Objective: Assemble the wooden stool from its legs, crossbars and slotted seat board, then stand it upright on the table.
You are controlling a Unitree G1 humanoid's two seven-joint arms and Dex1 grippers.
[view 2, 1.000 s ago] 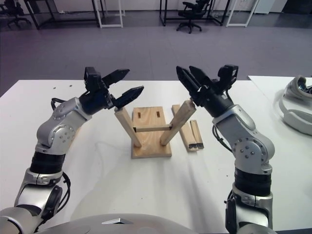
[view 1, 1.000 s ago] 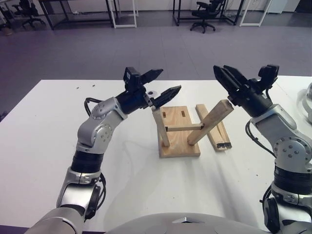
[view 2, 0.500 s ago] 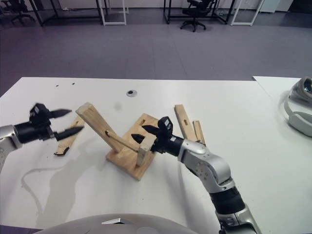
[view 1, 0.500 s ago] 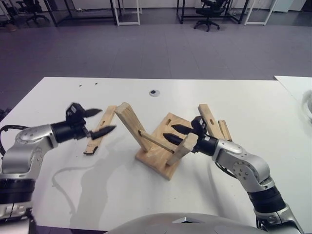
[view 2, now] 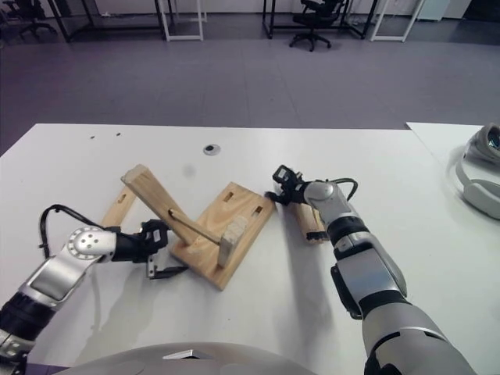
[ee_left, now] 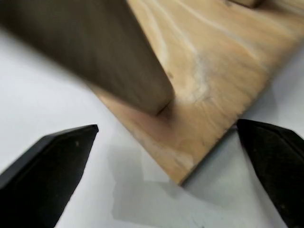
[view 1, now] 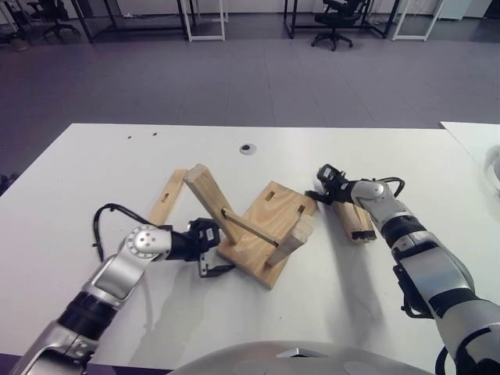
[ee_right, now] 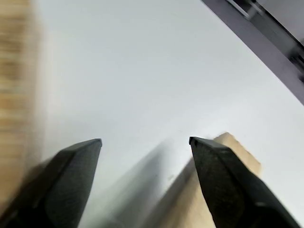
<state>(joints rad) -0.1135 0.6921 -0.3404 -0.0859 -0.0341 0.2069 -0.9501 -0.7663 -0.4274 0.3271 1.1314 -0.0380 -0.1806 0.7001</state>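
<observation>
Left eye view: the seat board (view 1: 269,205) lies flat mid-counter (view 1: 94,172), long axis near-left to far-right. My left tool (view 1: 213,250) gapes wide around its near-left corner; my right tool (view 1: 315,195), fingers apart, is beside its far-right corner.

Bright even overhead light; soft shadow beside seat board (view 1: 254,255) on table (view 1: 351,312).

Left arm (view 1: 117,275), silver-jointed with black forearm: elbow bent, forearm turned inward, held low. Left gripper (ee_left: 167,127), black, two pointed fingers: spread wide apart. Right arm (view 1: 408,244), silver-jointed: stretched forward, wrist angled inward. Right gripper (ee_right: 145,140), black, two-fingered: fingers parted.
</observation>
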